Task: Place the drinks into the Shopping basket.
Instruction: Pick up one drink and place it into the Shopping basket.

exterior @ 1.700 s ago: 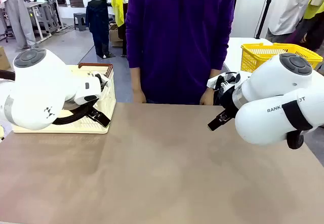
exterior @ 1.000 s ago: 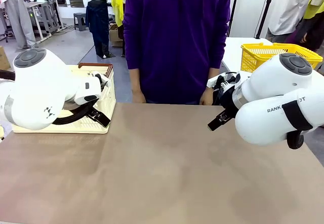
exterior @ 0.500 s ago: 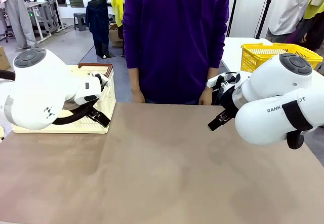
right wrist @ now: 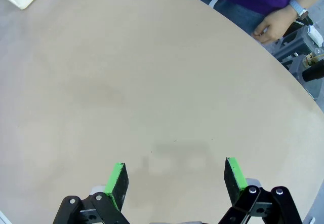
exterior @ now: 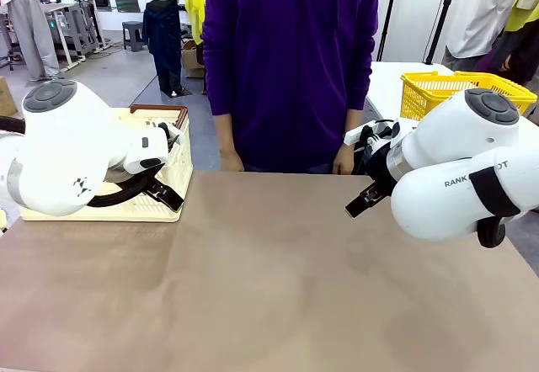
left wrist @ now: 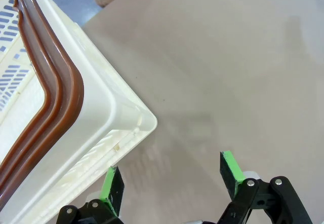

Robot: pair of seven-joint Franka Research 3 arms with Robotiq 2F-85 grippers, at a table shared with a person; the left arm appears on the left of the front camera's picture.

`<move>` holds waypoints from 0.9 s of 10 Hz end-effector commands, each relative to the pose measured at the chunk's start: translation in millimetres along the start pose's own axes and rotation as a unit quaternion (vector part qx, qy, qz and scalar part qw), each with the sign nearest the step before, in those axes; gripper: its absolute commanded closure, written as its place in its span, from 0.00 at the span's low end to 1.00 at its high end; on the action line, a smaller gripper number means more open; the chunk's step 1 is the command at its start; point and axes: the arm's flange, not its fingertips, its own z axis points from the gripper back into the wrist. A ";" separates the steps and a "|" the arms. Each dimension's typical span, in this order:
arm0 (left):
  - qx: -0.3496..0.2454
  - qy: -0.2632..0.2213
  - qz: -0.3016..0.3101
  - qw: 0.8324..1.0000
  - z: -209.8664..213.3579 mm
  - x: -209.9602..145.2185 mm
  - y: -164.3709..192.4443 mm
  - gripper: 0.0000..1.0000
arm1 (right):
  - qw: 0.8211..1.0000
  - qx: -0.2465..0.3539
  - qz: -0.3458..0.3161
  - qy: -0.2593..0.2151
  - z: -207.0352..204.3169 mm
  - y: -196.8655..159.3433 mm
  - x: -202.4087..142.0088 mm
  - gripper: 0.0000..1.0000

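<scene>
In the front view both arms sit just as they did over the last couple of seconds. Only the person in the purple top has drifted slightly toward frame left, one hand hanging at the far edge of the table. The Shopping basket stands at left-centre, partly behind the left arm. No drink lies on the tan top, so the task seems not yet begun and waiting on the person. How wide either pincer stands cannot be told here. The left wrist view settles that: the left gripper gapes wide with nothing between its green pads, hovering beside the basket's corner at frame left. In the right wrist view the right gripper is equally wide and empty above bare table, with the person's hand at upper right.
</scene>
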 end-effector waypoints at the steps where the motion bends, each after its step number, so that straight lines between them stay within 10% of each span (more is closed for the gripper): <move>1: 0.000 0.000 0.000 1.000 0.1 0.0 0.2 0.00 | 1.000 0.000 0.000 0.000 0.0 0.0 0.0 0.00; 3: 0.000 0.000 0.000 1.000 0.0 0.0 0.0 0.00 | 0.994 0.083 -0.043 0.053 3.8 -1.1 -0.1 0.00; 4: -0.097 0.091 0.057 0.989 13.3 7.0 -4.7 0.00 | 0.972 0.134 -0.147 0.123 10.5 -5.4 -6.2 0.00; 6: -0.227 0.187 0.165 0.941 42.4 21.8 -9.1 0.00 | 0.882 0.245 -0.380 0.132 33.0 -29.4 -3.5 0.00; 9: -0.455 0.129 0.218 0.854 118.6 27.7 44.6 0.00 | 0.782 0.454 -0.422 0.062 132.6 -80.5 -34.8 0.00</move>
